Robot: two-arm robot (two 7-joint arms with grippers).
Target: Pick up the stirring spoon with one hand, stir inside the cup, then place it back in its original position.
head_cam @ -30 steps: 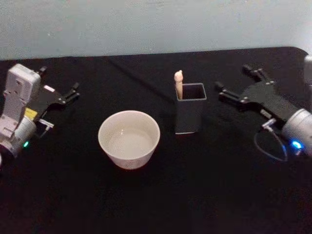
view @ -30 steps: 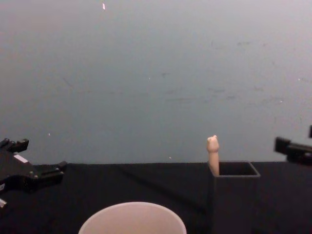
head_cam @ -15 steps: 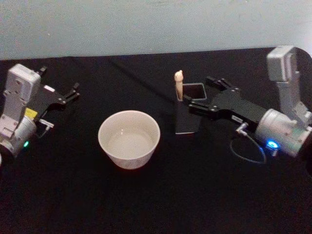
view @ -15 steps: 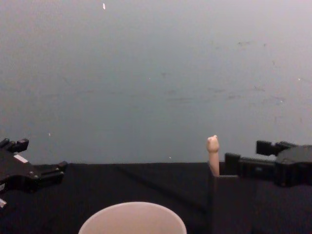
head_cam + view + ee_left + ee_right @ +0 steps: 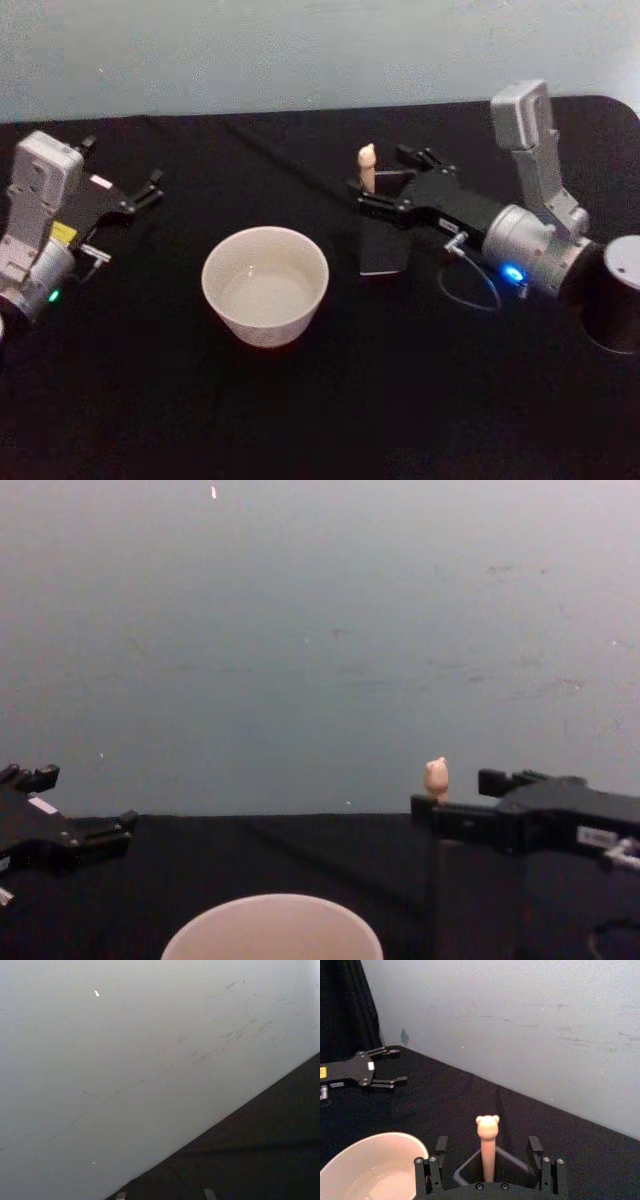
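desk: where's the right gripper (image 5: 383,178)?

me: i see it reached in over the dark holder (image 5: 383,256), level with the top of the spoon (image 5: 367,164). from my right wrist camera the jaws are apart, one finger (image 5: 441,1144) on each side of the pale handle, with a gap on both sides. i can't see them touching it.

desk: and the spoon itself?

me: standing upright in the holder, at the corner nearest the cup (image 5: 262,322). its knob pokes up above the holder's mouth. the bowl end is down inside, out of my sight.

desk: the cup?

me: on the black table (image 5: 300,420), just beside the holder on the robot's left and a little nearer to me. they stand apart, not touching.

desk: left arm?

me: the left gripper (image 5: 122,168) is parked low at the table's left edge, well apart from the cup, jaws spread and holding nothing.
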